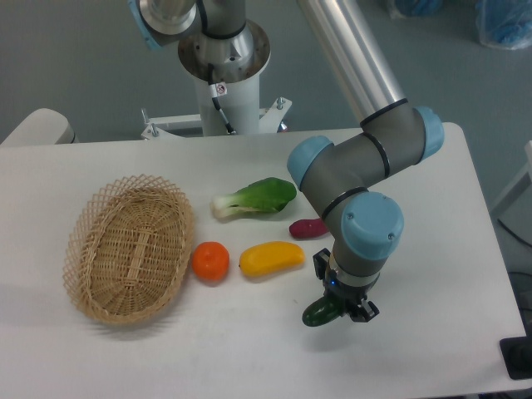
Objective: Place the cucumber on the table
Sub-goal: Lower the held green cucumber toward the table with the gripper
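Camera: tool (342,309) clamped on cucumber (321,312), above table (432,274).

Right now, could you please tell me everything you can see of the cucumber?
The cucumber is a small, stubby, dark green oblong with a glossy, plastic-looking skin. It hangs roughly level, slightly tilted, over the front right of the white table, with the gripper closed around its right end, which is hidden. It is held clear of the tabletop. Nothing else touches it.
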`<act>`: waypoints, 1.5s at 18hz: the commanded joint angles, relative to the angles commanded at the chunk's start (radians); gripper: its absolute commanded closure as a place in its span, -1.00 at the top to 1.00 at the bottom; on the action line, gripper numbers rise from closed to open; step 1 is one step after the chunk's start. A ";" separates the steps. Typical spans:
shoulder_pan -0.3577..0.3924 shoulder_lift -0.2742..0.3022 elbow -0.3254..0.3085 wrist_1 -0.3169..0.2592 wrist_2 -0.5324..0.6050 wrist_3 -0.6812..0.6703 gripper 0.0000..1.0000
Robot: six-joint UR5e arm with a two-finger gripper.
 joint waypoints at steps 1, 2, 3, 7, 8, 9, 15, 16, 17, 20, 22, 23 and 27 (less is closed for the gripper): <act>0.000 0.000 -0.002 0.000 0.000 0.000 -0.61; 0.000 0.000 -0.002 0.002 0.000 0.002 -0.61; 0.000 0.000 -0.002 0.002 0.000 0.000 -0.61; 0.000 0.005 -0.003 -0.003 0.003 -0.002 -0.59; 0.000 0.008 -0.009 -0.005 0.012 -0.002 -0.60; 0.002 0.011 -0.009 -0.008 0.030 -0.002 -0.60; 0.037 0.047 -0.067 -0.017 0.074 -0.005 -0.61; 0.038 0.054 -0.080 -0.017 0.074 -0.011 -0.61; 0.038 0.060 -0.092 -0.017 0.074 -0.011 -0.61; 0.049 0.080 -0.130 -0.015 0.074 -0.012 -0.62; 0.048 0.080 -0.165 -0.006 0.075 -0.021 -0.62; 0.048 0.081 -0.179 -0.005 0.074 -0.035 -0.62; 0.049 0.077 -0.192 -0.006 0.072 -0.057 -0.61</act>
